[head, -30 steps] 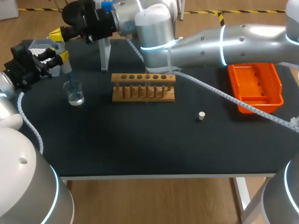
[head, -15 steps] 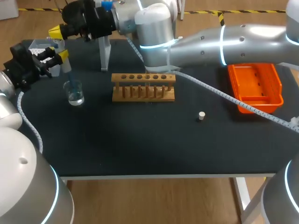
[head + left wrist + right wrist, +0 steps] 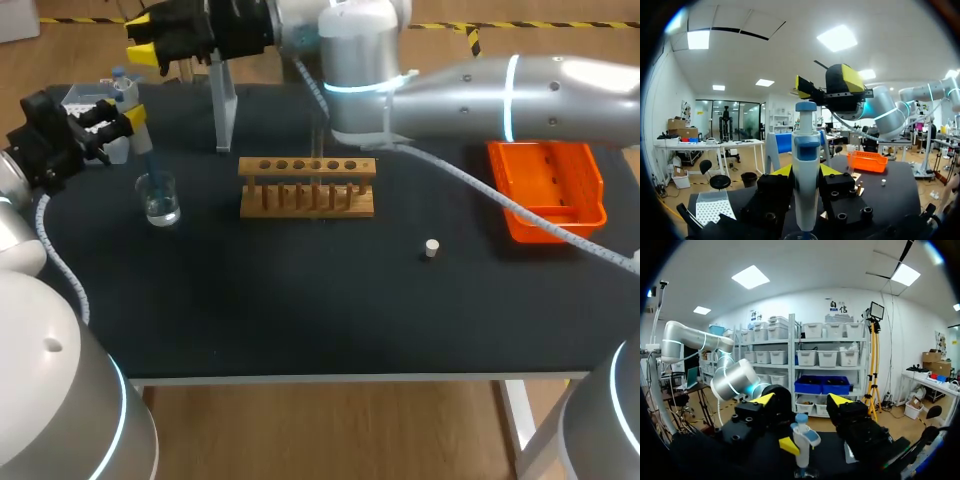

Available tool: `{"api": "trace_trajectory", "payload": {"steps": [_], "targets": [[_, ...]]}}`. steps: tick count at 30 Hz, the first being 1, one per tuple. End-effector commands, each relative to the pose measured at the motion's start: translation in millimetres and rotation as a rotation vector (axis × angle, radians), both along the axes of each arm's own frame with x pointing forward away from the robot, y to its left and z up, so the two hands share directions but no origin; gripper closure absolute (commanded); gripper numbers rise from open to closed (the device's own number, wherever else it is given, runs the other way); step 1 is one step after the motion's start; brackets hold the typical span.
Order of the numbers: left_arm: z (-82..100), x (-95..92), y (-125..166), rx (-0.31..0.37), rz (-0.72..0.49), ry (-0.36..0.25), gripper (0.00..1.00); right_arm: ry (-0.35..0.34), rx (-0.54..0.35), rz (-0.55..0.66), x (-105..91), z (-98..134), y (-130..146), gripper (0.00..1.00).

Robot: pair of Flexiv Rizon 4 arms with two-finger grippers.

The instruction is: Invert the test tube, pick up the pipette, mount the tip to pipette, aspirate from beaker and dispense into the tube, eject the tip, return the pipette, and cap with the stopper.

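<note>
At the table's far left, the left gripper (image 3: 805, 173) clasps the pipette (image 3: 806, 145) upright, tip pointing down into the beaker (image 3: 160, 201). The right arm stretches across from the right, its gripper (image 3: 147, 40) released, above and beyond the pipette.

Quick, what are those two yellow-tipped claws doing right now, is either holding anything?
Left gripper: shut on the pipette, held upright over the beaker.
Right gripper: open, holding nothing.
</note>
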State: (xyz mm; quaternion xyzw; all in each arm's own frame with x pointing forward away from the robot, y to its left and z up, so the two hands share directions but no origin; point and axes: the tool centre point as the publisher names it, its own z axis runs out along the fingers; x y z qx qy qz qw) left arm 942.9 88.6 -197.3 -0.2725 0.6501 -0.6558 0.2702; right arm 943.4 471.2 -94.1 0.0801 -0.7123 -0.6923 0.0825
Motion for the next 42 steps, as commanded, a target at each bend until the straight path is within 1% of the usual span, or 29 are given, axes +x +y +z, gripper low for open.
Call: {"api": "trace_trajectory", "payload": {"steps": [1, 9, 16, 20, 26, 32, 42], "targets": [[0.3, 0.0, -0.7, 0.001, 0.002, 0.000, 1.00, -0.017, -0.020, -0.038, -6.8, 7.3, -41.8, 0.00], [0.3, 0.0, -0.7, 0.001, 0.002, 0.000, 1.00, -0.061, -0.073, -0.082, -0.2, 3.1, -107.0, 0.00], [0.3, 0.0, -0.7, 0.001, 0.002, 0.000, 1.00, -0.076, -0.112, -0.125, 8.5, -11.7, -166.3, 0.00], [0.3, 0.0, -0.7, 0.001, 0.002, 0.000, 1.00, -0.086, -0.127, -0.129, 12.4, -18.2, -189.9, 0.00], [0.3, 0.0, -0.7, 0.001, 0.002, 0.000, 1.00, -0.106, -0.149, -0.121, 18.7, -31.3, -214.5, 0.00], [0.3, 0.0, -0.7, 0.001, 0.002, 0.000, 1.00, -0.113, -0.172, -0.115, 26.7, -52.7, -232.5, 0.00], [0.3, 0.0, -0.7, 0.001, 0.002, 0.000, 1.00, -0.090, -0.183, -0.103, 36.7, -92.8, -246.7, 0.00]]}}
